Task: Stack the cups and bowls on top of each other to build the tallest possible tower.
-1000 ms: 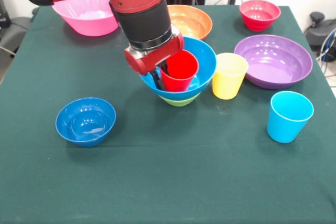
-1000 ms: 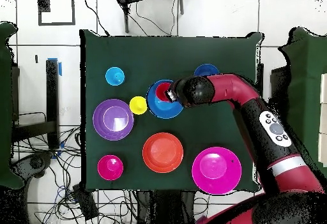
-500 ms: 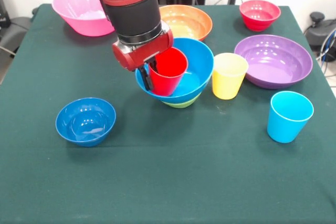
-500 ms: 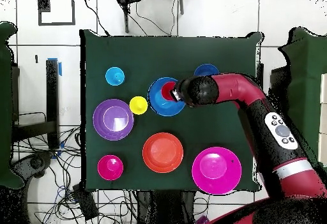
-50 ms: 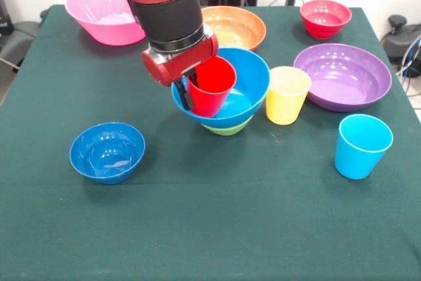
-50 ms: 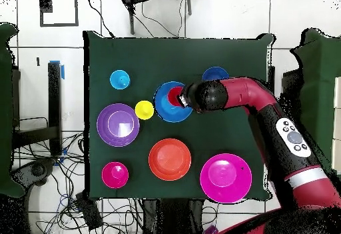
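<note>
My gripper (image 5: 191,99) is shut on the left rim of the red cup (image 5: 212,87), one dark finger showing outside the wall. The cup hangs slightly tilted inside the large blue bowl (image 5: 245,83), at its left side. That bowl rests on the small green bowl (image 5: 227,126); these three form the tower. From overhead the red cup (image 6: 175,96) lies in the large blue bowl (image 6: 168,109) beside my gripper (image 6: 182,99). The yellow cup (image 5: 287,95) stands just right of the tower. The sky-blue cup (image 5: 362,146) and small blue bowl (image 5: 107,152) stand apart near the front.
The purple bowl (image 5: 342,76) sits at the right. Along the far edge stand the small red bowl (image 5: 325,18), the orange bowl (image 5: 235,25) and the pink bowl (image 5: 104,16). My arm crosses the far left of the table.
In the front view the gripper rose and moved left with the red cup. The large blue bowl shifted left with it, then everything eased slightly back to the right.
</note>
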You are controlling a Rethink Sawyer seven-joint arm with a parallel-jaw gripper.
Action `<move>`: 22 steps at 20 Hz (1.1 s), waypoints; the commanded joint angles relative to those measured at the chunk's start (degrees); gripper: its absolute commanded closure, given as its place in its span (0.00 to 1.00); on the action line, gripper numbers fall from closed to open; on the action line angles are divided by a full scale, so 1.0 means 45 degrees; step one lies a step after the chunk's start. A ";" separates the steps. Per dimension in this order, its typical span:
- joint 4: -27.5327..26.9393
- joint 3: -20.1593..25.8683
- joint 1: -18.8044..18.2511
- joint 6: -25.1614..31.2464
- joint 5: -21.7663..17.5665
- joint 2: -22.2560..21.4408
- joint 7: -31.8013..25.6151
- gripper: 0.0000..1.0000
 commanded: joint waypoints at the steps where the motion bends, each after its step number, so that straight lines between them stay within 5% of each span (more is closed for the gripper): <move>1: 0.1094 -0.0789 0.0264 0.0390 -0.0587 0.0054 -0.1578 1.00; 10: 0.1895 -0.0750 0.0079 0.0012 -0.0475 -0.0178 -0.1004 1.00; 22: 0.2391 0.0672 -0.0742 -0.1278 0.0052 0.0408 -0.1437 1.00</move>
